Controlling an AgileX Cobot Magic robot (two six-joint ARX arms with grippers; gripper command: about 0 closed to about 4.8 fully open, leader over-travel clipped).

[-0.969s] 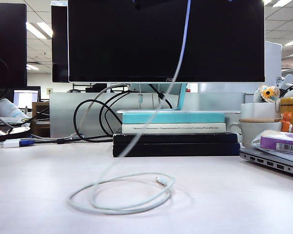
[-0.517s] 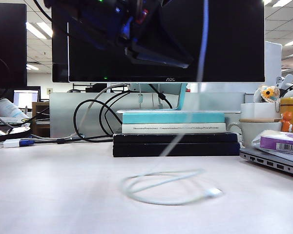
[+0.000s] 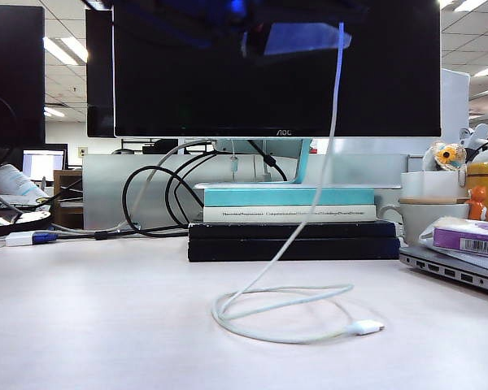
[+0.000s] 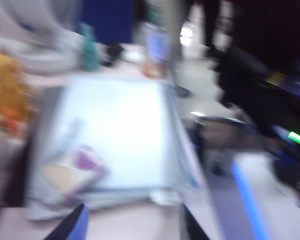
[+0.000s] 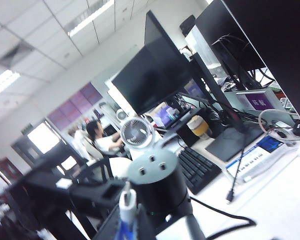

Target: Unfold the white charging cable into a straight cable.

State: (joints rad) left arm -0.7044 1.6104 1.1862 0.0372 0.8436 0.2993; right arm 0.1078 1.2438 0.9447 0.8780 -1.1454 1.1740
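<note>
Mid-table, white charging cable (image 3: 286, 313) loop, bare surface around; right pincer (image 5: 126, 216) grips cable; left pincer (image 4: 132, 225) state unclear.

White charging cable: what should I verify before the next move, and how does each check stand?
1. The white charging cable is held high above the table by the right hand: ok, white plug between its fingers.
2. The left hand is open and empty: ok, though blurred.
3. Cable straight: not ok, a loop lies on the table.
4. The free plug is clear of the books: ok.
5. Left hand's place relative to the loop: cannot tell; its camera shows only the laptop side.
</note>
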